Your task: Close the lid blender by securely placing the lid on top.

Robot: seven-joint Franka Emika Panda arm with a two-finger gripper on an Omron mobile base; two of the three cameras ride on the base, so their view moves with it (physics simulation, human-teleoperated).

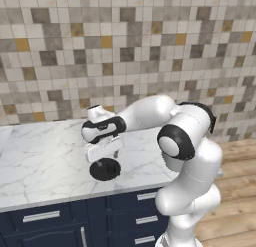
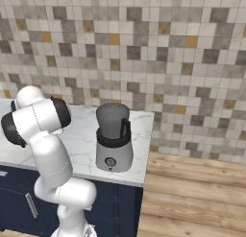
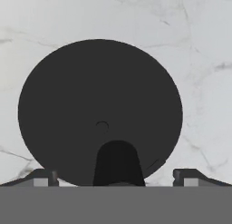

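The black round lid (image 1: pixel 105 169) lies flat on the marble counter (image 1: pixel 40 166), near its front edge. My gripper (image 1: pixel 106 159) hangs just above it, pointing straight down. In the hand view the lid (image 3: pixel 99 96) looks large, and its raised knob (image 3: pixel 118 162) sits between my two fingertips (image 3: pixel 45 177), which stand wide apart, so the gripper (image 3: pixel 118 177) is open. The blender (image 2: pixel 114 137) stands at the counter's right end: silver-grey base with a front knob, black collar, dark jar with a side handle, and its top uncovered.
A tiled wall (image 1: pixel 125 51) backs the counter. Dark blue drawers (image 1: pixel 50 218) run below its front edge. The counter ends just right of the blender, with wooden floor (image 2: pixel 197 193) beyond. My own arm's elbow (image 1: pixel 185 136) bulks between the lid and the blender.
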